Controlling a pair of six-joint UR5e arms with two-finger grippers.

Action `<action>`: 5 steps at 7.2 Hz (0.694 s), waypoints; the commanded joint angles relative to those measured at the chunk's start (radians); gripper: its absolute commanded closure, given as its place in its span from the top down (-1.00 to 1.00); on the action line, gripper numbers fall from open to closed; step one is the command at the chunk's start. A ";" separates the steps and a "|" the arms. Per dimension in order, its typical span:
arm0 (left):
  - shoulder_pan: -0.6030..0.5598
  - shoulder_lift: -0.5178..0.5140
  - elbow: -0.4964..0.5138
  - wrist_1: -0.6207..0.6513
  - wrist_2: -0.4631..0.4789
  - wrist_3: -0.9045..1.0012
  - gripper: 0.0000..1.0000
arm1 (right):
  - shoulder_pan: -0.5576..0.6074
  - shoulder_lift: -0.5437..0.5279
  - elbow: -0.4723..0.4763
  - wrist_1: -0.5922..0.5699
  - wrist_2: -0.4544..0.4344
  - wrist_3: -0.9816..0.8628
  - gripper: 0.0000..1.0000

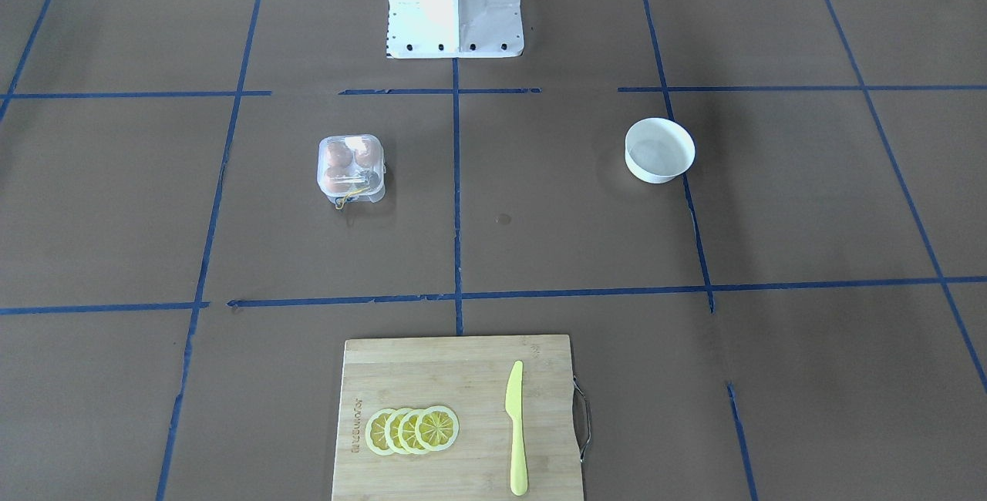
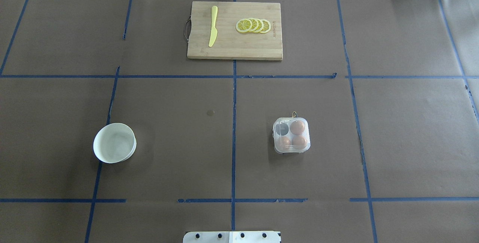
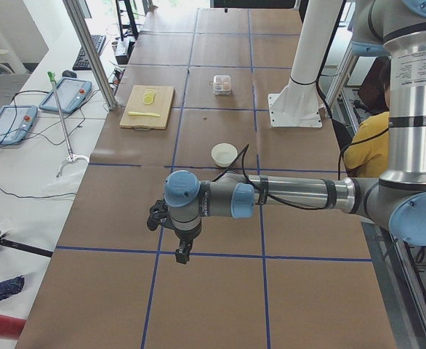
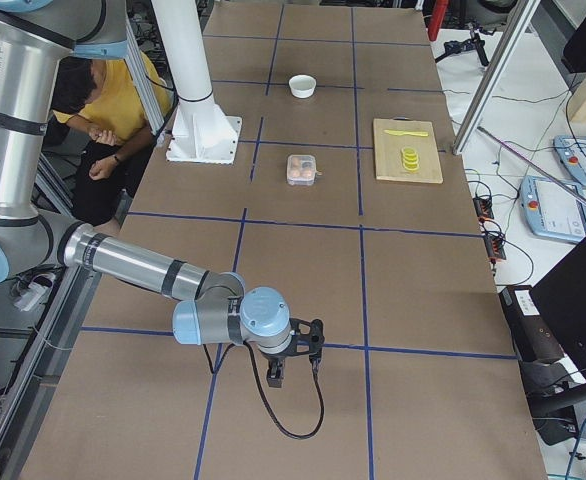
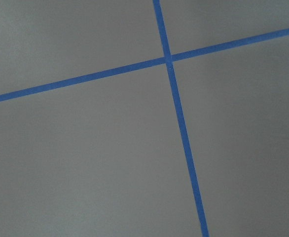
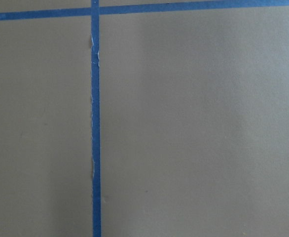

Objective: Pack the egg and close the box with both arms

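The clear box (image 2: pixel 292 135) stands right of the table's centre line with its lid down over the cells; it also shows in the front view (image 1: pixel 351 168). Three brown eggs (image 2: pixel 297 127) lie inside, and the fourth cell looks dark. I cannot tell which one is the task's egg. A thin yellow loop (image 2: pixel 294 114) sticks out at the box's far edge. My left gripper (image 3: pixel 182 254) shows only in the left side view, over the table's left end. My right gripper (image 4: pixel 278 378) shows only in the right side view, at the right end. I cannot tell whether either is open or shut.
A white bowl (image 2: pixel 114 142) with nothing in it stands on the left half. A wooden cutting board (image 2: pixel 235 48) with a yellow knife (image 2: pixel 213 30) and lemon slices (image 2: pixel 253 25) lies at the far edge. The white pedestal (image 1: pixel 455 4) is at the robot's side. A person in yellow (image 4: pixel 103 110) sits behind it.
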 commanded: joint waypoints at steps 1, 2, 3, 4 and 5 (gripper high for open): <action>-0.002 -0.001 -0.005 -0.003 0.006 0.000 1.00 | -0.028 -0.007 0.007 0.000 -0.024 -0.003 1.00; -0.002 -0.001 -0.005 -0.005 -0.002 0.001 1.00 | -0.029 -0.007 0.007 0.002 -0.033 -0.003 1.00; -0.002 0.001 0.001 -0.008 -0.005 -0.002 1.00 | -0.029 -0.001 0.007 0.002 -0.033 -0.003 1.00; -0.002 0.005 -0.001 -0.006 -0.005 -0.002 1.00 | -0.031 -0.001 0.007 0.002 -0.033 -0.003 1.00; -0.003 0.011 -0.002 -0.006 -0.006 -0.002 1.00 | -0.031 0.001 0.007 0.002 -0.033 -0.003 1.00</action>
